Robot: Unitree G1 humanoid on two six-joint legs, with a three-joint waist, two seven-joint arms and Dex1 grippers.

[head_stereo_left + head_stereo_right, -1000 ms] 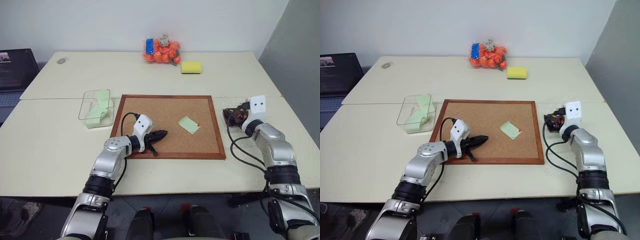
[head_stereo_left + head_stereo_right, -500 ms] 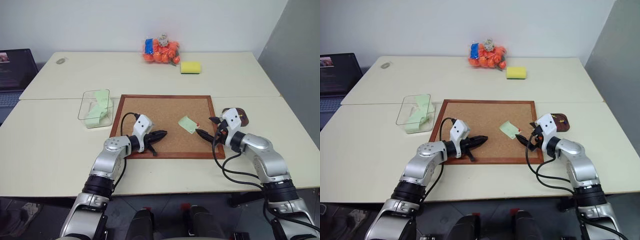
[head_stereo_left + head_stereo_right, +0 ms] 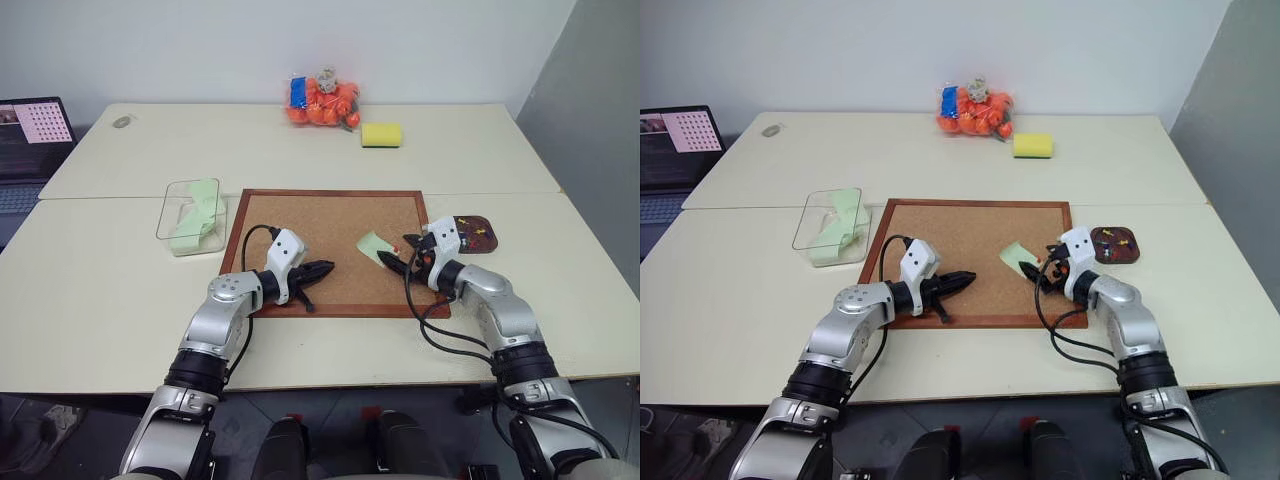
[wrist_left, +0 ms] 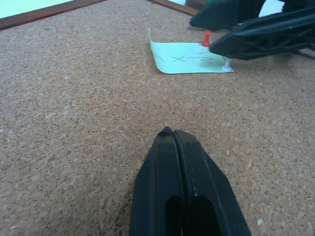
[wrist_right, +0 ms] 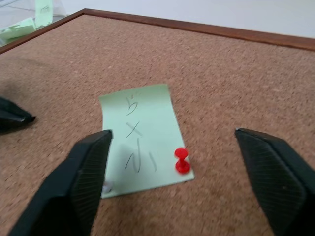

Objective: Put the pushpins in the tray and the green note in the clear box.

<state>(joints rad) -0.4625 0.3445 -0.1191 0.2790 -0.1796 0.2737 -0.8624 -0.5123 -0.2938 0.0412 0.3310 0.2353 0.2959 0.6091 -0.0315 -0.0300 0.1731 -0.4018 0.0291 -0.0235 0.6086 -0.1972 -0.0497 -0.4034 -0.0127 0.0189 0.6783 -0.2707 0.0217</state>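
Right gripper: fingers spread wide and empty, one on each side of the pin, low over the corkboard.
Right fingers: one tip rests over the near corner of the note, beside a small white pin head; the other stands apart from the note over bare cork.
Pin: red head, upright, stuck through the near edge of the note, between the two right fingers and closer to neither by much; not touched.
Note: pale green, handwritten marks on it, flat on the cork just ahead of the right fingertips; far corner curls up slightly.
Left gripper: fingers pressed fully together, holding nothing, tip just above bare cork.
Note from left fingers: well ahead of the left fingertips, with open cork between.
Corkboard: wooden frame, both grippers over it.
Tray: dark oval, behind the right gripper, off the board; several small pins lie in it.
Box: clear, off the board beyond the left gripper's outer side; green paper already inside.
Sponge: yellow, far beyond both grippers.
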